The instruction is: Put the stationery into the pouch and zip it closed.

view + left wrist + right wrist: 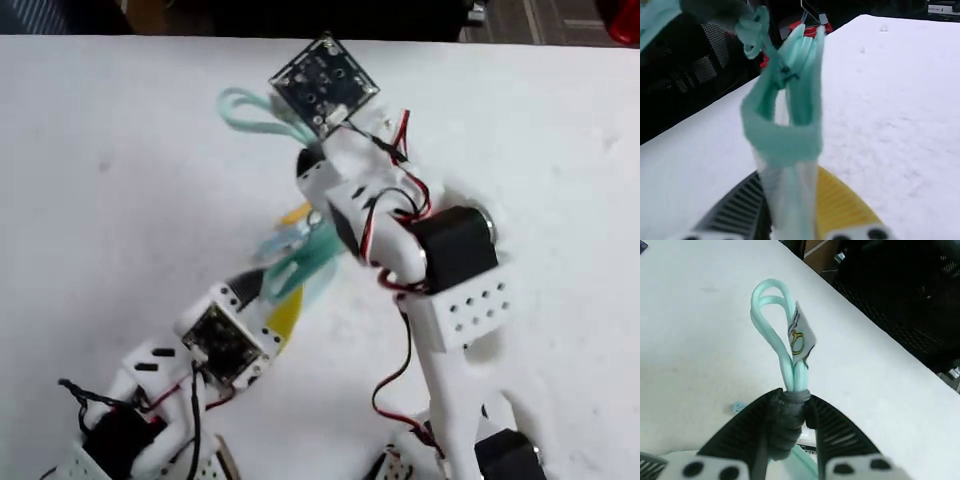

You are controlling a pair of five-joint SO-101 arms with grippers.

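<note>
Both grippers are clamped shut: my left gripper [790,187] pinches the pouch [785,145] by its thin see-through wall, and my right gripper [792,401] bites the grey base of the loop [771,310]. The pouch is strung between them over the white table [120,200]. It looks light, floppy and slick, so I'd grab seams or the loop, not bare film. Dark clutter sits behind the table.

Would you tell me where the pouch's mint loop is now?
The mint loop sticks out just beyond the right gripper, toward the far side of the table.
</note>
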